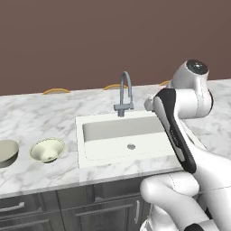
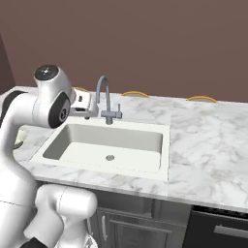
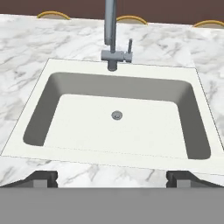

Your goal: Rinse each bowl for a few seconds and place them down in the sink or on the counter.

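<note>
Two bowls stand upright on the counter, left of the sink. The smaller cream bowl is a short way from the basin's left rim. The grey-beige bowl is further left, cut off by the picture's edge. In the hand view my gripper is open, its fingertips far apart with nothing between them. It hangs above the sink's front rim and looks down into the bare basin with its round drain. My gripper is well to the right of both bowls.
A grey gooseneck faucet with a side lever rises behind the basin. Orange curved shapes peek over the counter's back edge against a brown wall. Dark cabinets run below. More marble counter stretches right of the sink.
</note>
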